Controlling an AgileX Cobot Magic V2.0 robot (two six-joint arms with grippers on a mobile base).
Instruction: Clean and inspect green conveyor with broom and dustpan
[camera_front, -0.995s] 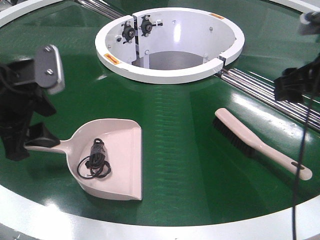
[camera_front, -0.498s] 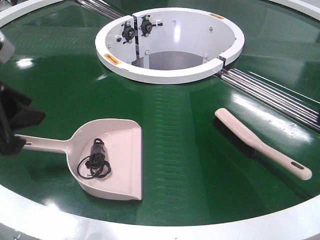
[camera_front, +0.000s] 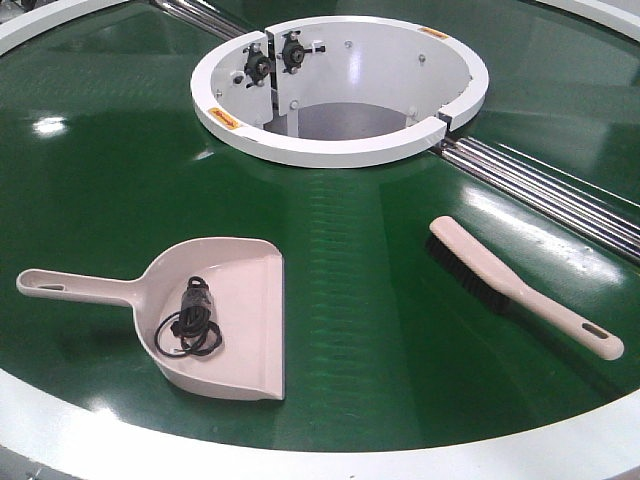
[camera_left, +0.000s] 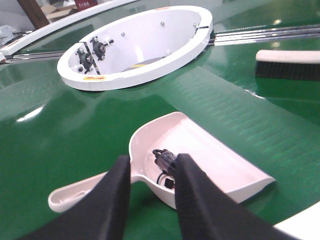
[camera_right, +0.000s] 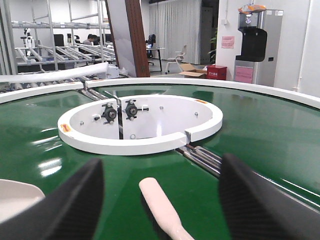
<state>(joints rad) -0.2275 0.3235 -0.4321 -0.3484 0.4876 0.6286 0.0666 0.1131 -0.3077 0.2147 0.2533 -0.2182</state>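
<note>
Debris, a small coiled black cable (camera_front: 188, 322), sat inside the pale pink-beige plastic scoop dustpan (camera_front: 235, 345), which lay on the glossy dark-green ring-shaped conveyor belt (camera_front: 370, 330) with its handle pointing left. The slim pink-beige hand broom with dark bristles (camera_front: 520, 287) lay well apart to the right, near the steel rollers (camera_front: 540, 185). Neither arm showed in the front view; I judged the sweeping finished and the step in hand to be pulling clear and inspecting.

My left gripper (camera_left: 150, 170) hung facing the dustpan with its 2 fingers slightly parted, holding nothing. My right gripper (camera_right: 160, 172) was spread wide, with the broom's bristled end between the fingers in that view, apparently ungripped.

To do this well, I judged I should lift both arms straight up before swinging, so no finger clipped a handle and tipped the cable out.

Room looked generous toward the white round central hub (camera_front: 340, 145). The white outer rim (camera_front: 300, 455) ran just beside the dustpan's lip, so I judged that the tight side.
</note>
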